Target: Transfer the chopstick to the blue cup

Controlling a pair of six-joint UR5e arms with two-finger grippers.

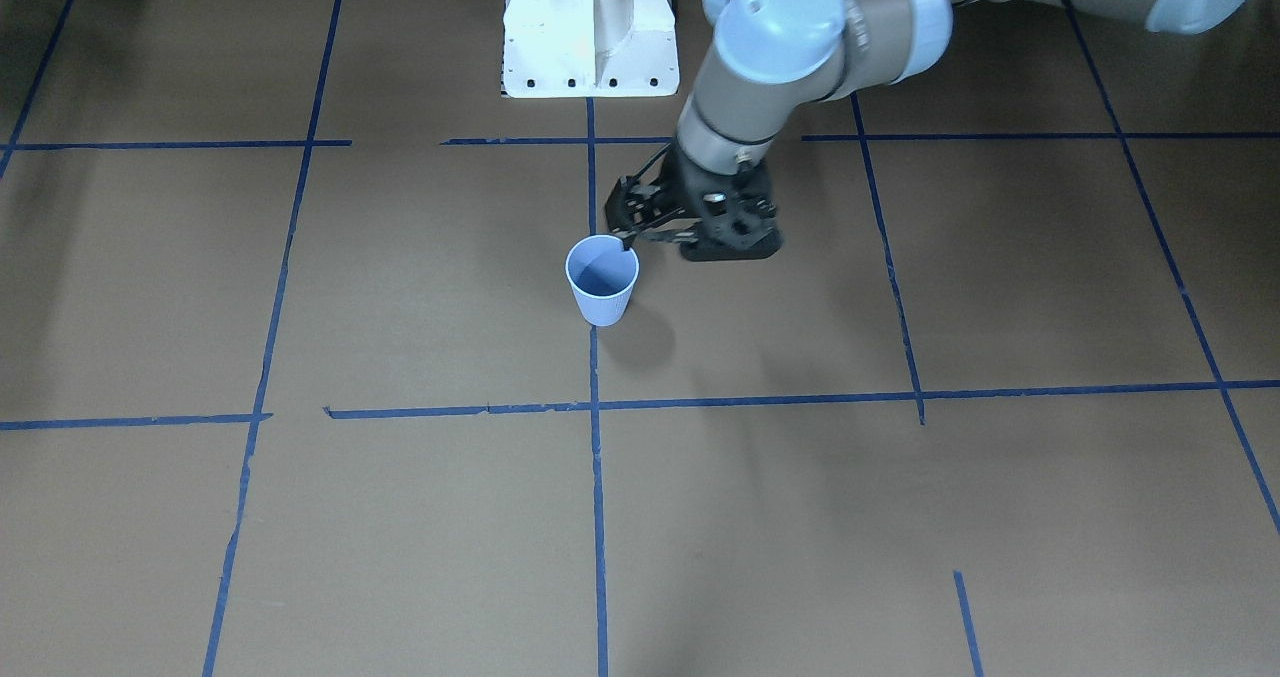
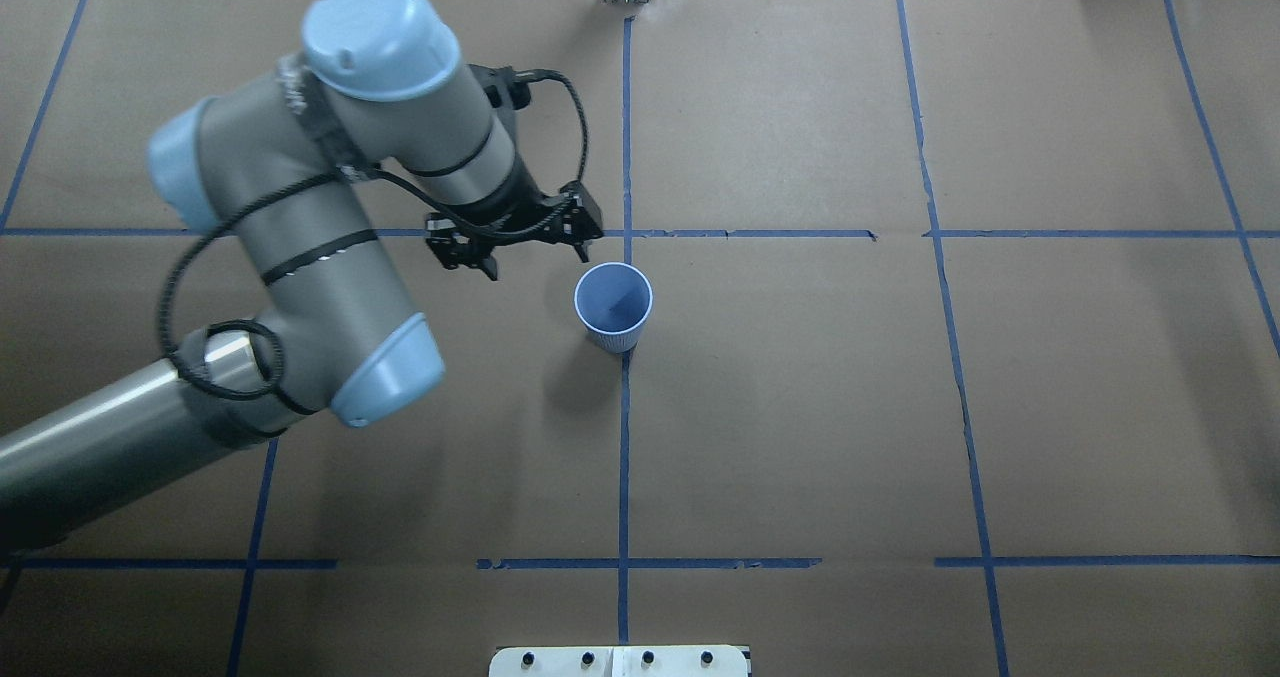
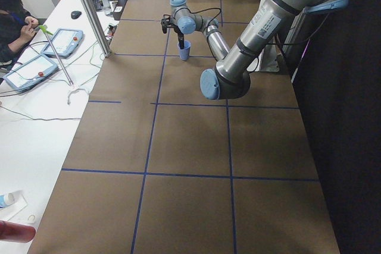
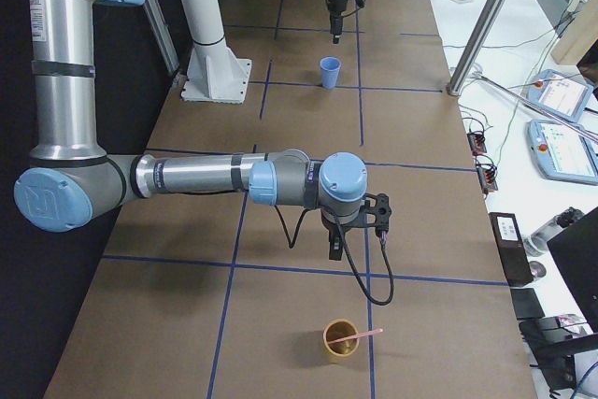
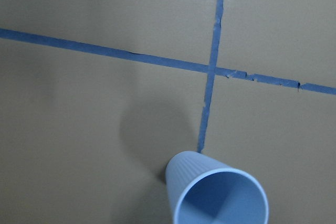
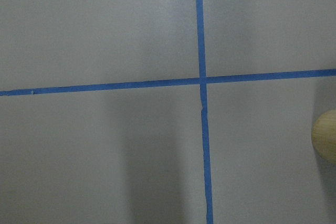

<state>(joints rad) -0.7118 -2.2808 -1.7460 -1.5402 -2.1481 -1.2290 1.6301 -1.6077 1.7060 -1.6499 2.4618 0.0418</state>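
Chopstick (image 4: 361,334) in a tan cup (image 4: 340,341) near the right hand (image 4: 354,234); left hand (image 2: 537,257) open beside the blue cup (image 2: 613,307).

In the exterior right view the pink chopstick leans in the tan cup at the lower centre of the frame, its upper end sticking out over the rim to the right. The right hand hangs just above it in the frame, near but apart (whether that hand is spread or closed cannot be told from this side view). The blue cup stands upright at the top centre of that frame, well apart from the chopstick. In the overhead view the cup sits on a blue tape line (image 2: 624,457) at the middle of the worktop (image 2: 800,407). The left hand is just to its upper left, fingers (image 2: 583,249) spread wide and gripping nothing.
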